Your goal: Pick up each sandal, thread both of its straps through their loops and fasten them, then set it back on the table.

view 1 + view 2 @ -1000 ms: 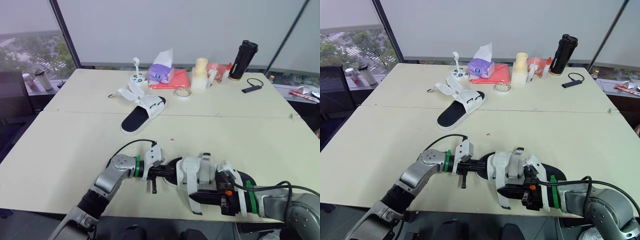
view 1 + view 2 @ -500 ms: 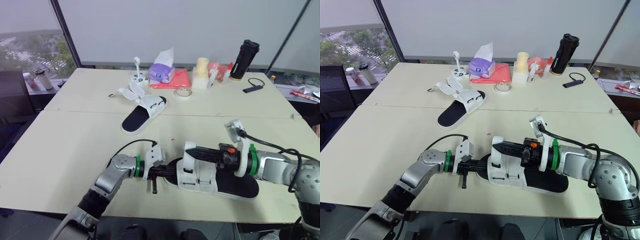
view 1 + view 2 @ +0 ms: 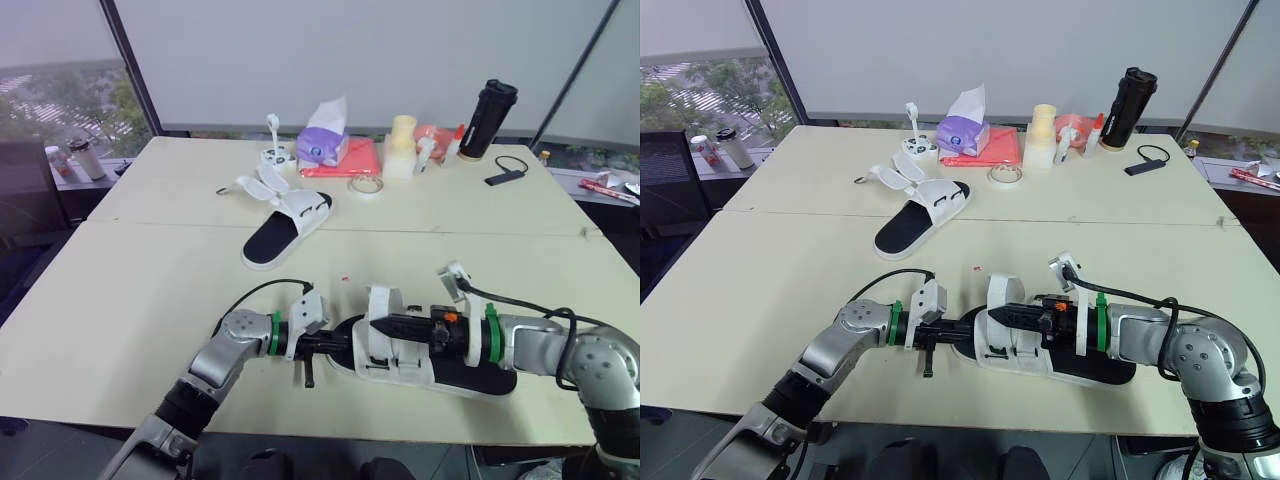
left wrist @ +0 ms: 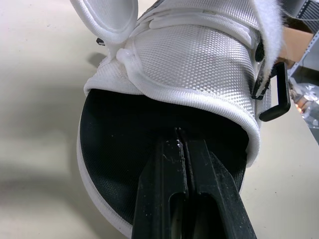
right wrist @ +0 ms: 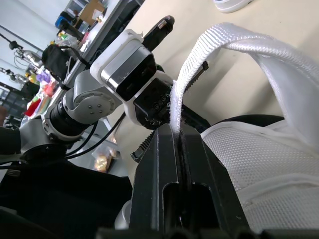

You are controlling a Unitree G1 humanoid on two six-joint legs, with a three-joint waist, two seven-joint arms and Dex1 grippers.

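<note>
Near sandal (image 3: 398,352), lengthwise left-right at the near edge of the table (image 3: 150,290), has the shut left gripper's tips inside its toe end, its raised strap (image 5: 239,39) being pinched from the right by the right gripper (image 3: 384,323).

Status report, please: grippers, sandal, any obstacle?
Left gripper shut, tips inside near sandal, toe end. Right gripper shut on its strap, raised. Second sandal apart, farther back.

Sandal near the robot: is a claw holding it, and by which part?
The right claw pinches the near sandal by its raised white strap. The left claw lies shut on the footbed at the toe, visibly gripping nothing.
</note>
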